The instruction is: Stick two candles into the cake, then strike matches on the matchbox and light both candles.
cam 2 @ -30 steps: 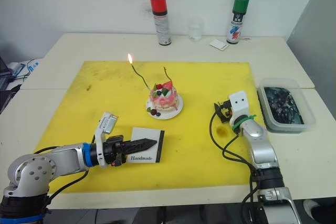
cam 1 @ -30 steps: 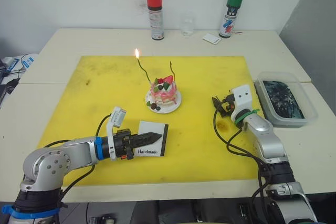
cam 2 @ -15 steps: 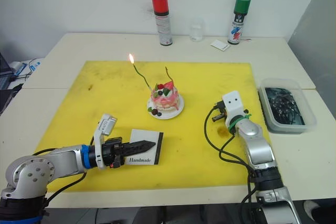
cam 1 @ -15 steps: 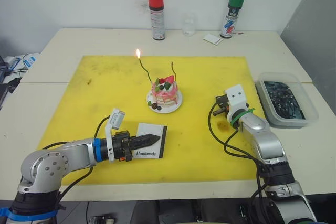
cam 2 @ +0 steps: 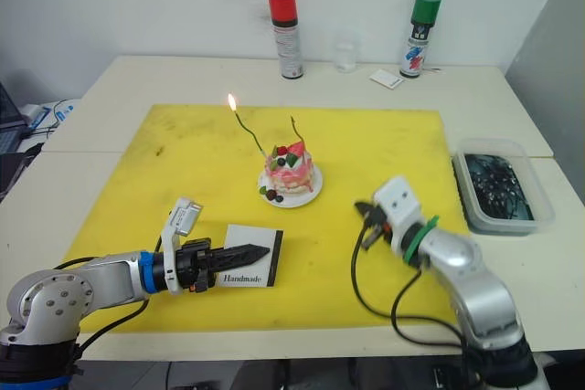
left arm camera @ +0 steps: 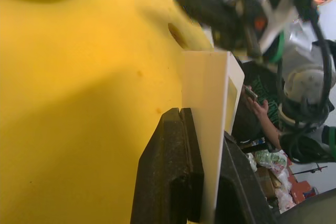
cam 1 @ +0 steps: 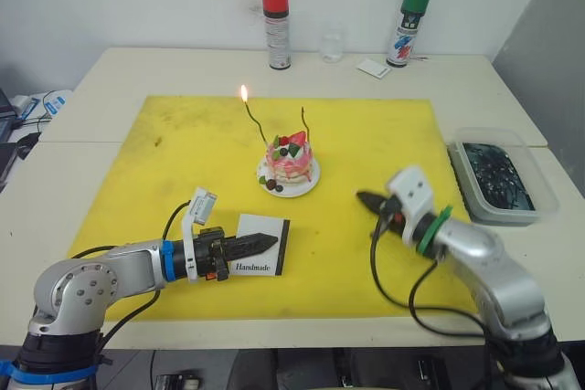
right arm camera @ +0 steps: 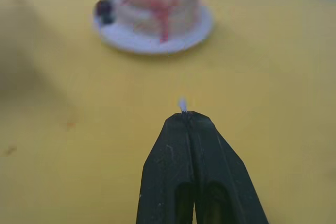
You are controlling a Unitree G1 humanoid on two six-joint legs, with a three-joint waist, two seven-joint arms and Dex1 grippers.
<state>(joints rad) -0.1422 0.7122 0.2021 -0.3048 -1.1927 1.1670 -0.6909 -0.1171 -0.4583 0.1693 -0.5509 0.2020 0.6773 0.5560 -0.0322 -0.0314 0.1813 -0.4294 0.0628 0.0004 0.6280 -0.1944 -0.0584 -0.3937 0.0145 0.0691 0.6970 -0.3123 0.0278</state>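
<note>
- Jaws of the left gripper [cam 1: 260, 244] are closed flat on the matchbox [cam 1: 263, 244] and hold it steady low over the yellow mat [cam 1: 164, 171]; in the left wrist view the white box sits clamped between the two black fingers [left arm camera: 173, 177].
- Jaws of the right gripper [right arm camera: 184, 119] are pressed together, and a tiny pale tip shows at their end. I judge it is one of the matches [right arm camera: 182, 104], but it is too small to be sure.
- On the desk [cam 1: 101, 79], going from large to small: the mat, then the clear tray [cam 1: 501, 180] at the robot's right, two spray cans [cam 1: 275, 12] at the far edge, and the cake [cam 1: 289, 162] on its white plate in the middle of the mat.
- Both candles [cam 1: 253, 121] stand in the cake. The one on the robot's left carries a flame [cam 1: 243, 92]; the other one [cam 1: 304, 122] is not lit.
- The step in hand, as I judge it, is the second lighting. The right gripper sits to the right of the cake and the matchbox, apart from both.
- The next move probably calls for drawing the match along the black strip [cam 1: 286, 246] of the box, then lifting the flame to the unlit candle without touching the burning one.
</note>
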